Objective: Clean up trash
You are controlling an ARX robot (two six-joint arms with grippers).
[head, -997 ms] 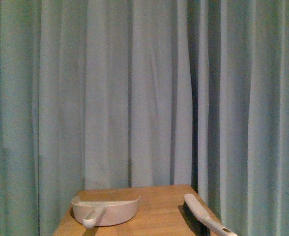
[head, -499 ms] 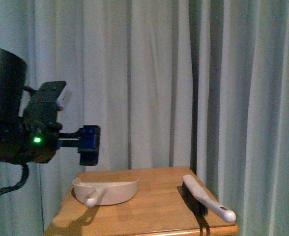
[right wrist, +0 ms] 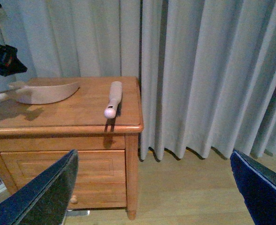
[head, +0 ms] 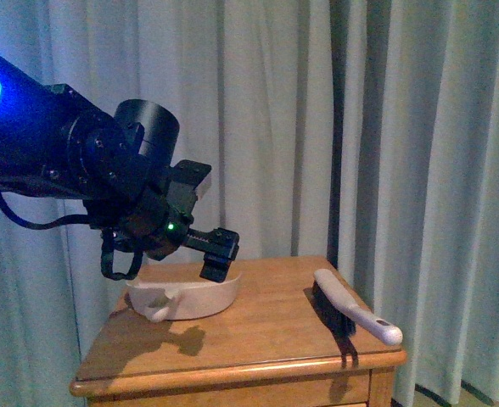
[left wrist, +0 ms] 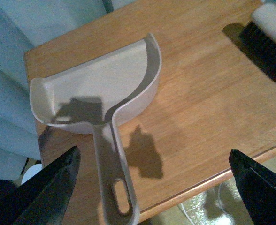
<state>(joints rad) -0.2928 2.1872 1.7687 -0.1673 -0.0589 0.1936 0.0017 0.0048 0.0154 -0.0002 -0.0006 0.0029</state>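
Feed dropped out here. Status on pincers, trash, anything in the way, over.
Left pincer open, hovering above dustpan. Right pincer open, back from stand. Trash wad not in view. Brush on stand's right side, clear of dustpan.

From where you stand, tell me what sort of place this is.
Probably a room in a home, perhaps a bedroom: a wooden bedside cabinet with a drawer, floor-length curtains behind it, and a wood floor.

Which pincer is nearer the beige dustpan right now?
Left. The left pincer hovers open just above the dustpan on the nightstand. The right pincer is well back from the nightstand, with the dustpan far off in its wrist view.
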